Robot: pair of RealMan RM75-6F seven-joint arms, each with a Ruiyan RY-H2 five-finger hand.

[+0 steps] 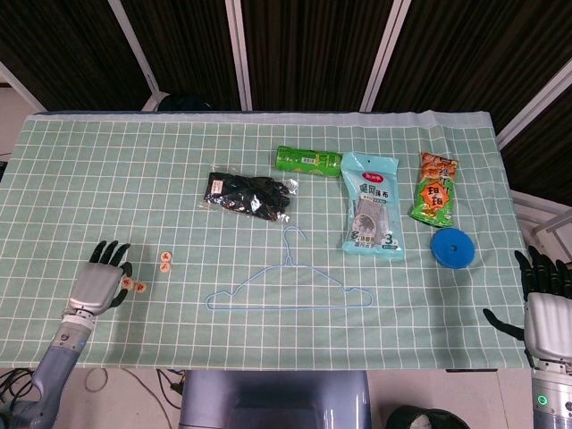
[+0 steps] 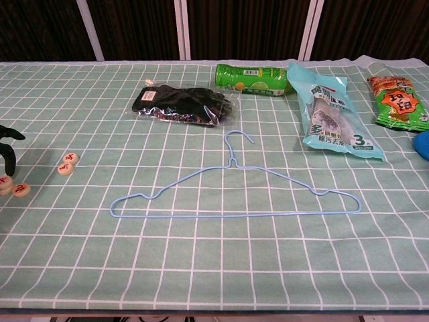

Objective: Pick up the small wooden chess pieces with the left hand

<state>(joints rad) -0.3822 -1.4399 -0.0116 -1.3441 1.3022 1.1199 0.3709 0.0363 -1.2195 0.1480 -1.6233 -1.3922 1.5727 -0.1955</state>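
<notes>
Robot hand point(image 1: 100, 282) beside four chess pieces point(image 2: 67, 163)

Head view: mounted high, looking steeply down and forward over almost the whole worktop point(image 1: 89, 179), far edge and dark wall panels along the frame top, both far corners included. Chest view: mounted low at the near edge, facing forward at a shallow angle, much closer to the cloth. Shared ground: the blue hanger point(image 1: 288, 290) point(image 2: 234, 191) at centre, the green can point(image 1: 308, 161) point(image 2: 253, 78), and the chess pieces point(image 1: 166, 260) point(image 2: 67, 163) at left.
</notes>
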